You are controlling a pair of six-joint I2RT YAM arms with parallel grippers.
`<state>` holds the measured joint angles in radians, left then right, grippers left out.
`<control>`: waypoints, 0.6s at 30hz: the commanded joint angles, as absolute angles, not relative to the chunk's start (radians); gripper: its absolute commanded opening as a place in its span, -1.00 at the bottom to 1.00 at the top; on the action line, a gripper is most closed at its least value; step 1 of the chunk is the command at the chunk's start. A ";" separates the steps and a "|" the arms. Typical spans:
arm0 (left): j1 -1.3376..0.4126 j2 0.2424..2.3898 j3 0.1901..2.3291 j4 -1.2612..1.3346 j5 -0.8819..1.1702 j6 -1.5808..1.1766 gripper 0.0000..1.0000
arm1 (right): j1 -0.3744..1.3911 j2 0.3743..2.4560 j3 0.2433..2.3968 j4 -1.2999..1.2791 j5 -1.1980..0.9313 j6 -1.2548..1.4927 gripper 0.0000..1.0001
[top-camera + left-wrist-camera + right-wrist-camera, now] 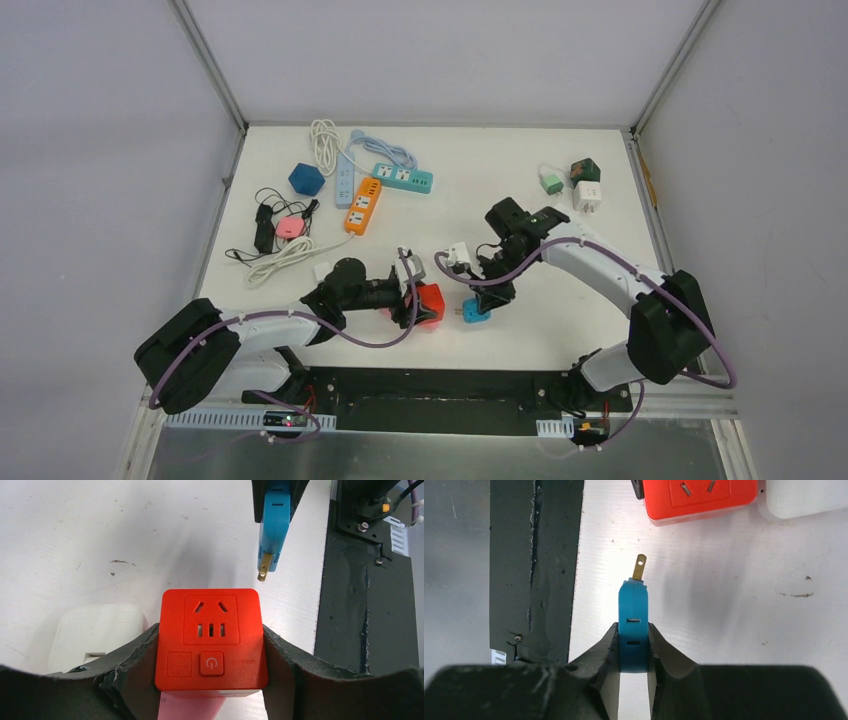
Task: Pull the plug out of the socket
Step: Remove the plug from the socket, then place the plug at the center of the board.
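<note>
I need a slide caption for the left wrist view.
Left end effector grips the red socket; the blue plug hangs unplugged, clear of it.

White adapter (97, 632) partly behind left claw (210, 632)

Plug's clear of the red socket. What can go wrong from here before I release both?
1. The right gripper pinches the blue plug only at its rear end, so a bump may twist it loose.
2. Its brass prong points at the red socket close by; drifting forward could jab it.
3. A white adapter lies beside the left gripper holding the socket; shifting it may knock the adapter.
</note>
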<state>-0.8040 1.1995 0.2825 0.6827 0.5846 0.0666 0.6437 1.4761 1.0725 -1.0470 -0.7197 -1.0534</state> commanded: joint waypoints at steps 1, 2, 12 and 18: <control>-0.801 1.197 0.297 0.780 0.609 0.071 -1.00 | 0.595 1.432 1.119 -1.062 -0.726 -1.042 -1.00; -0.802 1.190 0.299 0.765 0.616 0.076 -1.00 | 0.573 1.431 1.120 -1.064 -0.729 -1.037 -1.00; -0.801 1.107 0.326 0.655 0.665 0.078 -1.00 | 0.305 1.505 1.135 -0.883 -0.782 -0.686 -1.00; -0.801 1.047 0.342 0.597 0.678 0.077 -1.00 | 0.148 1.560 1.118 -0.704 -0.717 -0.406 -0.98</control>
<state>-0.8036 1.1019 0.2890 0.5625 0.6395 0.0700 0.2192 1.5486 1.1004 -0.8639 -0.7403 -0.6415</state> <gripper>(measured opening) 0.597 0.230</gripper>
